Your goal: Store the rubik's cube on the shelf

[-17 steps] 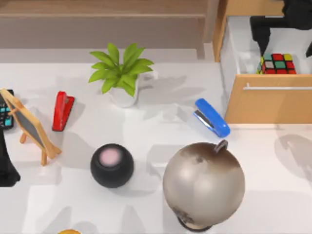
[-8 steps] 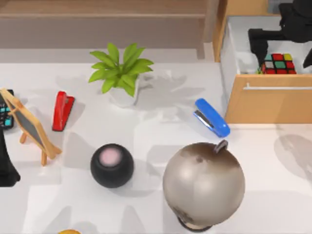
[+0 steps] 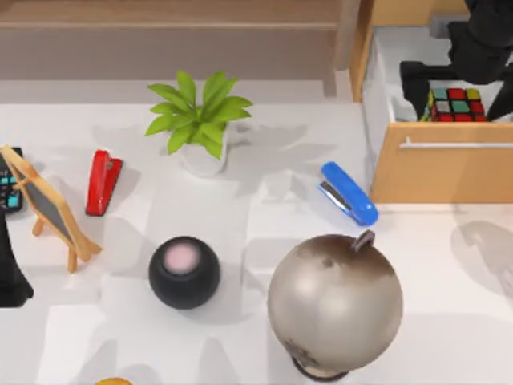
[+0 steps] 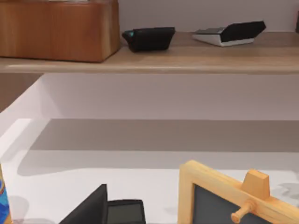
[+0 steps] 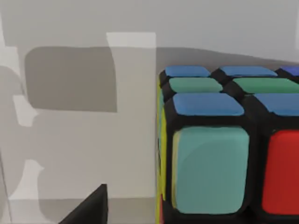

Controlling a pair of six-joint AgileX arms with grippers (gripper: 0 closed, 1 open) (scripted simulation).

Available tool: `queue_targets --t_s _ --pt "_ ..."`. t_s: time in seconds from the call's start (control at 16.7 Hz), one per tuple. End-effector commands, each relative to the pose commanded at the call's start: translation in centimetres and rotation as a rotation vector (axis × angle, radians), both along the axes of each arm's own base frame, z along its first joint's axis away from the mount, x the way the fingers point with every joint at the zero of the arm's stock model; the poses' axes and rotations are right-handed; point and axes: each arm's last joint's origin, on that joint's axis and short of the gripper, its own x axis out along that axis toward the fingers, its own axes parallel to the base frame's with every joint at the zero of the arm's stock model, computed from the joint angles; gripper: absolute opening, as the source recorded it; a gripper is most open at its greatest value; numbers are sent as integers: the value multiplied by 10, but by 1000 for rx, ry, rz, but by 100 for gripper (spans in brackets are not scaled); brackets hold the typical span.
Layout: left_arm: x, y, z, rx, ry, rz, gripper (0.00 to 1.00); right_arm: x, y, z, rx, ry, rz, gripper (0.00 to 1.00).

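Top view: the right hand, a black two-finger gripper, hangs inside the open orange-tan wooden drawer, fingers spread wide to either side of the small black-edged rubik's cube, which rests directly below it against the drawer front, not yet gripped. Beside the drawer lies the long light-brown wooden shelf, with a blue stapler and grey globe on the white table. Risks, as judged: an off-centre closure may push the cube aside; the drawer walls may obstruct lifting. The left hand is parked far off.
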Motion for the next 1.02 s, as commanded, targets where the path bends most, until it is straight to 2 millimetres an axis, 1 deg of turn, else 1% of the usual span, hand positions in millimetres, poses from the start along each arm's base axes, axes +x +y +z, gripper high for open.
queue_targets --t_s 0.78,0.84,1.02 --pt "0 0 0 0 0 0 100 0 0 0 0 0 0 2" --pt "0 0 0 0 0 0 100 0 0 0 0 0 0 0" --pt "0 0 0 0 0 0 100 0 0 0 0 0 0 0"
